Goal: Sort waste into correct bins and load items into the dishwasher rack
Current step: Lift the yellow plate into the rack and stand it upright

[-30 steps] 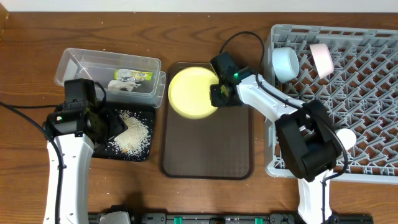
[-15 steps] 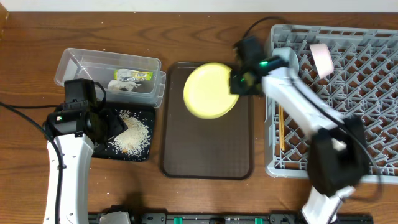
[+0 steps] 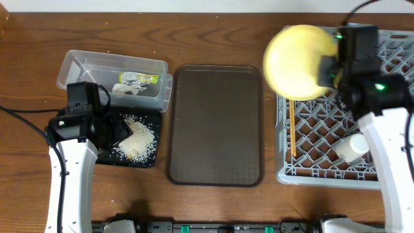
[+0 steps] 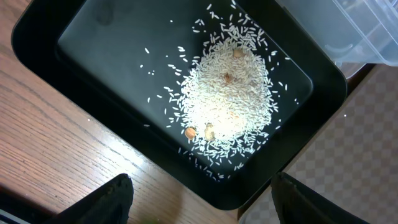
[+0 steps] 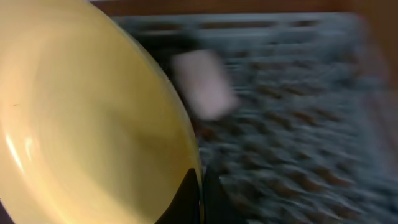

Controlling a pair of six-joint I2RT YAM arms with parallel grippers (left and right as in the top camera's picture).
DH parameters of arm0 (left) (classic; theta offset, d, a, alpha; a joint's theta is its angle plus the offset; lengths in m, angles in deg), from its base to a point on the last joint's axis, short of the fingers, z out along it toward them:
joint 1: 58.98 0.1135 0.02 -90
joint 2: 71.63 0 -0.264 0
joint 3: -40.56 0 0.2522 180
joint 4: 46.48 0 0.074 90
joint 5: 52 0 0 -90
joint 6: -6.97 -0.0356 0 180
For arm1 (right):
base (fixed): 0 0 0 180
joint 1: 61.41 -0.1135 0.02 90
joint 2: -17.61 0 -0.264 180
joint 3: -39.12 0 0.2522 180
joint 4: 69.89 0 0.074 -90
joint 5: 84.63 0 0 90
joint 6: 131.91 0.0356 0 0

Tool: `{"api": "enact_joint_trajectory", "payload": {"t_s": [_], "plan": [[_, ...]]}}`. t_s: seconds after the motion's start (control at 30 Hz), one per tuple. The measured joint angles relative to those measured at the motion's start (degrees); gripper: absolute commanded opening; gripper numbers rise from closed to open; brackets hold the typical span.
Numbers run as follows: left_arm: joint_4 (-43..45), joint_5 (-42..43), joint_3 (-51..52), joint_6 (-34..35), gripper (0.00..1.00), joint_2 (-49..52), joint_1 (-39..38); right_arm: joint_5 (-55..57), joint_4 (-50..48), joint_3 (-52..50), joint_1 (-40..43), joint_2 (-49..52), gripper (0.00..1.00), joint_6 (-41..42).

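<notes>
My right gripper (image 3: 328, 68) is shut on the rim of the round yellow plate (image 3: 296, 62) and holds it tilted above the left edge of the grey dishwasher rack (image 3: 381, 133). In the right wrist view the plate (image 5: 87, 124) fills the left half, with the blurred rack (image 5: 298, 143) and a white bowl (image 5: 204, 84) behind it. Wooden chopsticks (image 3: 292, 133) and a small white cup (image 3: 352, 146) lie in the rack. My left gripper (image 4: 199, 202) is open above the black tray (image 4: 81, 81), which holds rice leftovers (image 4: 227, 96). The green-and-yellow wrapper (image 3: 137, 79) lies in the clear tub (image 3: 84, 65).
The brown serving tray (image 3: 217, 123) sits in the middle between the bins and the rack. The black tray (image 3: 150, 158) lies just in front of the clear tub at the left. The table's wood shows around them.
My right gripper has lifted the yellow plate off the brown tray and carried it right, over the rack's left edge. The left arm has not moved.
</notes>
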Motion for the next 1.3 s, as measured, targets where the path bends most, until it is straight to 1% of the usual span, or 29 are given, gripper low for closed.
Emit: {"api": "enact_joint_trajectory", "payload": {"t_s": [0.13, 0.3, 0.43, 1.0, 1.3], "plan": [[0.0, 0.0, 0.0, 0.0, 0.74, 0.0, 0.0, 15.8, 5.9, 0.0, 1.0, -1.0, 0.01, -2.4], [0.0, 0.0, 0.0, 0.0, 0.74, 0.0, 0.0, 25.7, 9.4, 0.0, 1.0, -0.6, 0.01, -3.5], [0.0, 0.0, 0.0, 0.0, 0.74, 0.0, 0.0, 29.4, 9.5, 0.0, 1.0, 0.6, 0.01, -3.8], [-0.1, 0.0, 0.0, 0.0, 0.74, 0.0, 0.0, 31.6, 10.2, -1.8, 3.5, 9.2, 0.01, -4.0], [-0.1, 0.0, 0.0, 0.0, 0.74, 0.0, 0.0, 24.0, 9.7, -1.8, 3.5, 12.5, 0.02, -2.9]]}}
